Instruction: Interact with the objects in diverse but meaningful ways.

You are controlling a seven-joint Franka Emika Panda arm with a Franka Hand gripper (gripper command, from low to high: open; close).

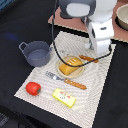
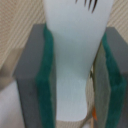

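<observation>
In the wrist view my gripper (image 2: 75,75) is shut on a small white piece (image 2: 75,55) with black marks at one end, clamped between the green pads (image 2: 47,85). The exterior view shows the gripper (image 1: 101,53) low over the placement's far right corner, its fingertips hidden by the hand. The golden bread loaf (image 1: 71,63) lies on the round tan plate (image 1: 73,72) just to its left. A grey-blue two-handled pot (image 1: 37,53) stands at the mat's left edge. The red tomato (image 1: 33,88) and yellow butter block (image 1: 64,97) lie along the near side.
A striped placemat (image 1: 42,75) covers the dark table. A fork with a brown handle (image 1: 67,80) lies in front of the plate, and a brown handle (image 1: 89,58) sticks out beside it. A pink board (image 1: 70,22) and a bowl (image 1: 122,17) sit at the back.
</observation>
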